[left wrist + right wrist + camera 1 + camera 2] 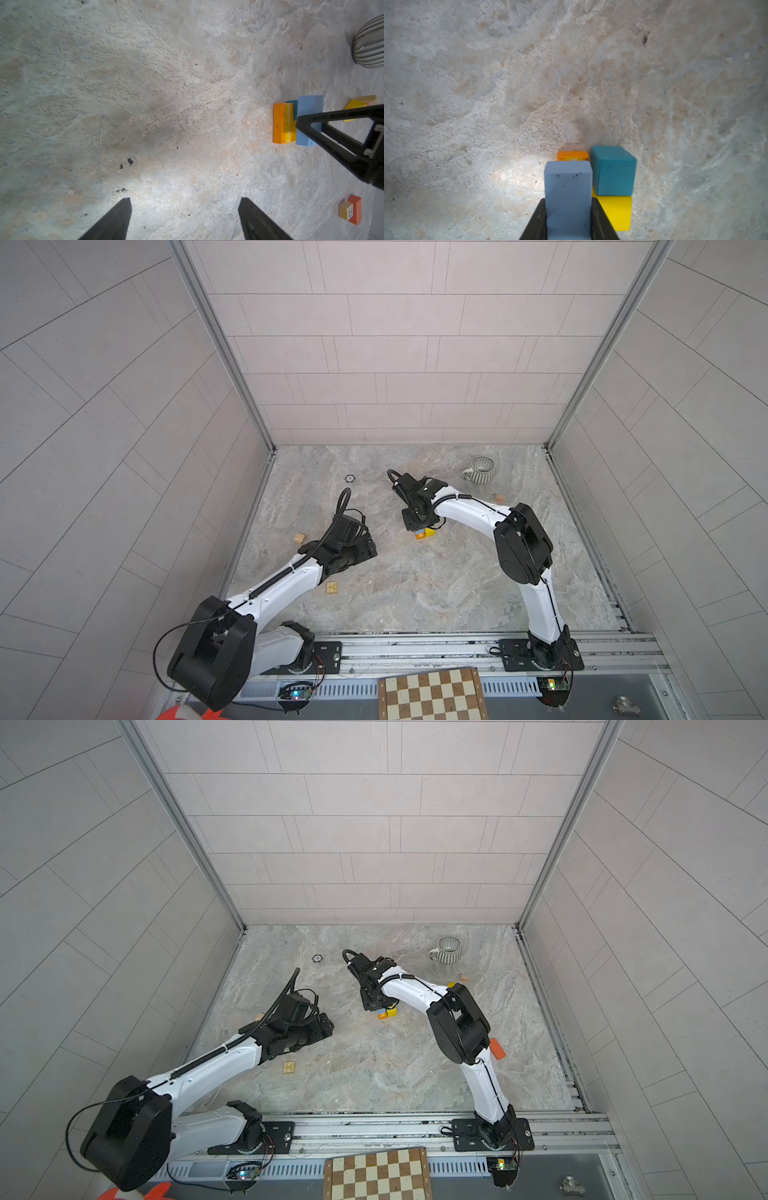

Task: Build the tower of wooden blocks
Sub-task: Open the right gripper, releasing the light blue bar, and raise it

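My right gripper (pixel 568 200) is clenched on the light blue painted wood block (pixel 568 180), one finger flat on each of its long sides, near the middle of the bench (pixel 415 605). I judge this block to be light and stiff, not fragile. The smooth paint can slip, so two flat opposite faces are the good place to hold, and a gentle squeeze is enough. It stands just beside the teal wood cube (pixel 612 170) and the flat yellow wood block (pixel 616 214), with the orange wood block (pixel 573 155) under it. Whether its lower end touches the orange block I cannot tell. My right arm bends over from the near edge, with the wrist turned down so the fingers point at the bench. My left gripper (pixel 185 205) is released, its fingers spread wide and empty, low over bare bench between the left edge and the middle.
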